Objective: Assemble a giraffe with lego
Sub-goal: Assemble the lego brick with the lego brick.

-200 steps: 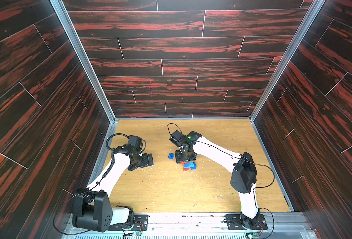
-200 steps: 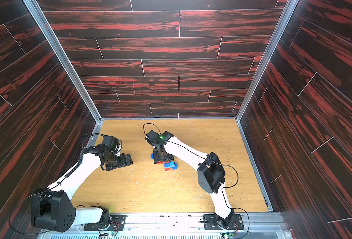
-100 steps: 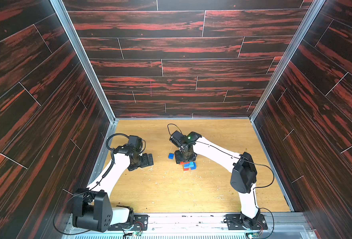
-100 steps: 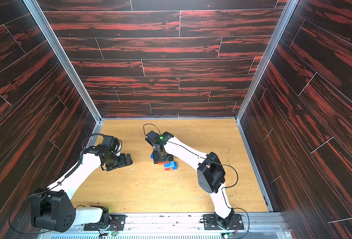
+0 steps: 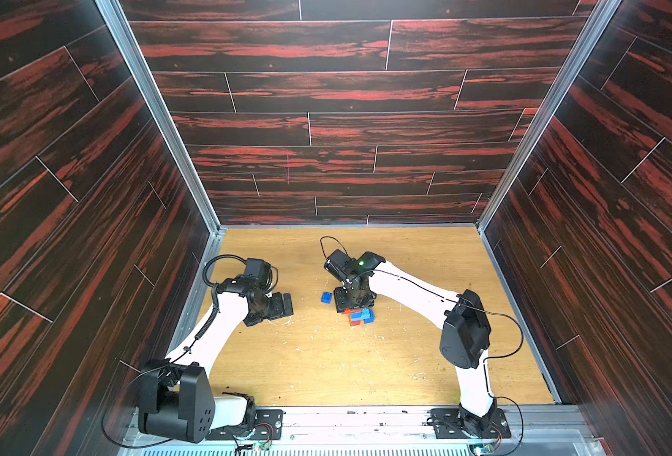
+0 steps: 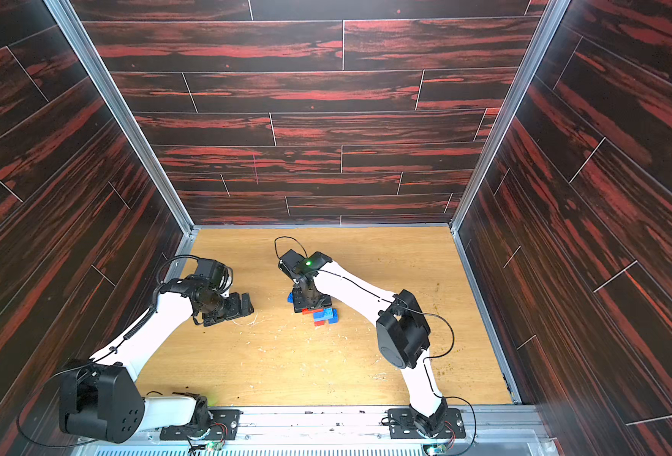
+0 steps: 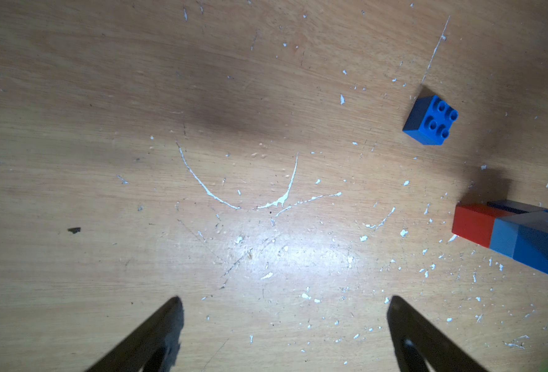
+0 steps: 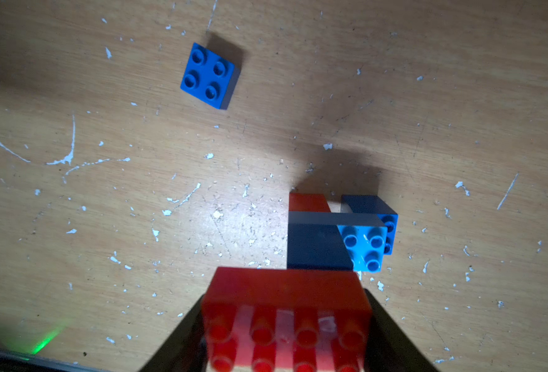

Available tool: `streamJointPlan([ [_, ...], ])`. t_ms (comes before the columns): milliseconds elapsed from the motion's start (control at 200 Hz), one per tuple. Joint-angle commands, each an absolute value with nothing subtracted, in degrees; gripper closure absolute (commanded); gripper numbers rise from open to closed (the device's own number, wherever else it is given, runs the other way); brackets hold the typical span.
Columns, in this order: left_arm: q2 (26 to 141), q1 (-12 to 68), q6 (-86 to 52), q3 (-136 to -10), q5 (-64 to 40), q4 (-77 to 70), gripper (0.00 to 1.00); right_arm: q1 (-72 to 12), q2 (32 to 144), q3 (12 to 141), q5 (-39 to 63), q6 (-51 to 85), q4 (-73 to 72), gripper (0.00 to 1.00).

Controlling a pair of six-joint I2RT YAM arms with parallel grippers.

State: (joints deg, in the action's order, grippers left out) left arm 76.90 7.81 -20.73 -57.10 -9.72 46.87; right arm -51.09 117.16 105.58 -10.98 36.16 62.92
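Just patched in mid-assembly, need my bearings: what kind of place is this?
Probably an enclosed robot test cell: dark wood-print wall panels box in a scratched wooden table, with a metal mounting rail along its front edge.

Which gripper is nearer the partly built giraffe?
Right. The right gripper is directly over the giraffe, gripping a red-orange long brick; the left gripper sits open, off to its side.
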Motion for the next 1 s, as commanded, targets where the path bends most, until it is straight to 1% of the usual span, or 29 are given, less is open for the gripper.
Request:
streamJointPlan([
  [0,77.08,7.71,-19.89,-57.00,-10.20,47.71,0.00,-50.95,120.27,104.85,-9.72,35.40,64.75,0.45],
  [401,77.20,7.72,-19.86,-56.99,-10.26,47.72,0.00,-50.84,121.82,104.29,-7.49,32.77,66.06,0.45],
  [536,77.08,7.73,-19.80,-56.95,-10.14,47.82,0.00,-50.71,121.55,102.47,-4.53,32.32,64.37,0.45],
  [797,77.15,7.72,-19.78,-57.07,-10.18,47.86,0.00,-50.45,122.87,102.04,-4.48,31.52,65.30,0.44],
  [992,77.15,7.68,-19.76,-57.03,-10.21,47.82,0.00,-50.17,122.45,102.04,-4.75,31.30,65.92,0.39],
])
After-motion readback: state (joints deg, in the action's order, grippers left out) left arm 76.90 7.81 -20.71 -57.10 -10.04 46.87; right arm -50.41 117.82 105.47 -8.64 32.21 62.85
